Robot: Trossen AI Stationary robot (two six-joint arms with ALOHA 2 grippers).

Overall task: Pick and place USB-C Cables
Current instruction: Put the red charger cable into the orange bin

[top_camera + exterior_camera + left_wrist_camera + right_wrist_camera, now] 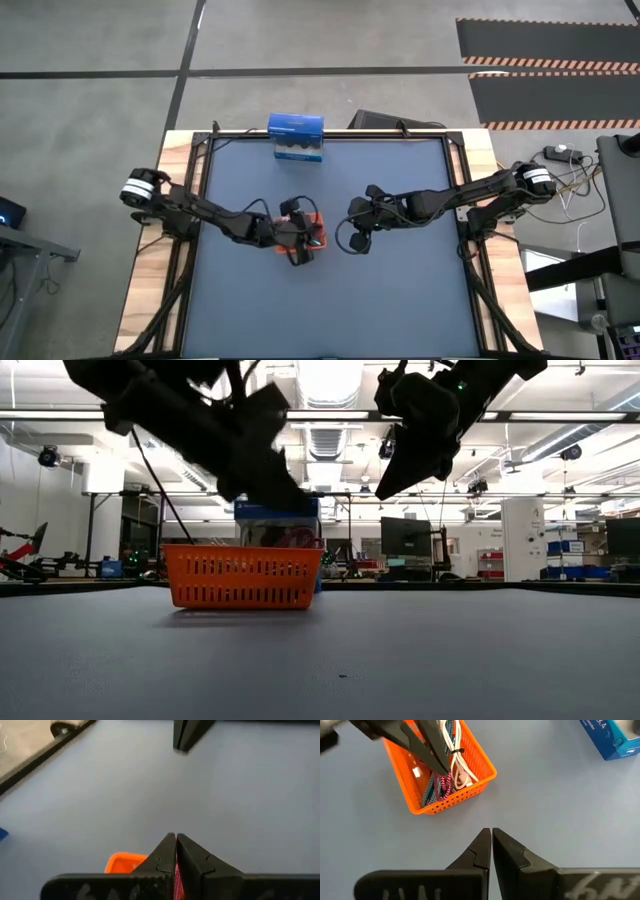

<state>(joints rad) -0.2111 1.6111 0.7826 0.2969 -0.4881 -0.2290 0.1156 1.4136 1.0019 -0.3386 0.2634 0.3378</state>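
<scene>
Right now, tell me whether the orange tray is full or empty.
Partly full: the orange tray holds a white cable, a red cable and a teal cable; a black one cannot be told.

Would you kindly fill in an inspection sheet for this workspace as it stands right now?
Surface: dark blue mat, bare in front.
Job's things: white cable, red cable and teal-green cable lie in the orange tray; black one not made out.
Clutter: blue box at the far edge.
Grippers: left tool shut over the tray; right tool shut, raised beside it, holding nothing.
Cables: robot's black wires loop at the right arm.
Surroundings: workshop benches, monitors; no person seen.
</scene>
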